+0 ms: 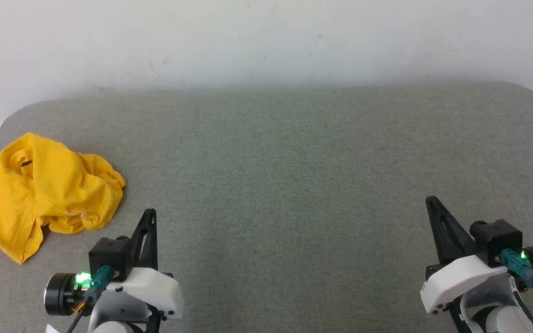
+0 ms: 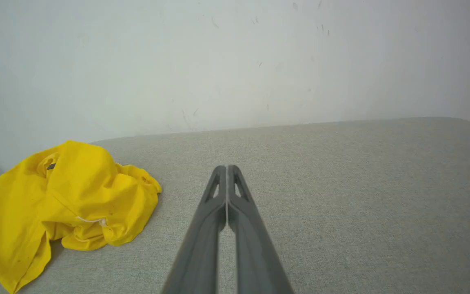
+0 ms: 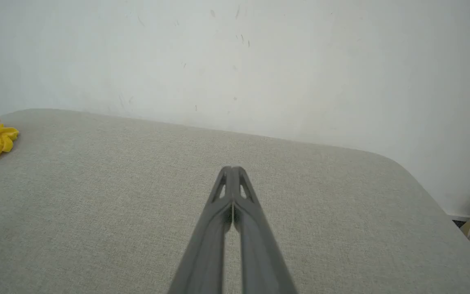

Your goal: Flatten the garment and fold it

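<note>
Flattening not started yet: the garment [image 1: 44, 189] is a crumpled heap at 9 o'clock. The left gripper [image 1: 150, 213] and right gripper [image 1: 431, 200] are pinched closed, empty. Left probably needs to open and reach over.

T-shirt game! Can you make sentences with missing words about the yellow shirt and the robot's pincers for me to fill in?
1. The crumpled T-shirt is bright ___.
2. The left pincer and the right pincer are both ___, with their fingers pressed together.
3. The T-shirt lies closer to the ___ pincer.
4. The grey fabric surface under the T-shirt meets a ___ wall.

Missing words: yellow; shut; left; white.
</note>
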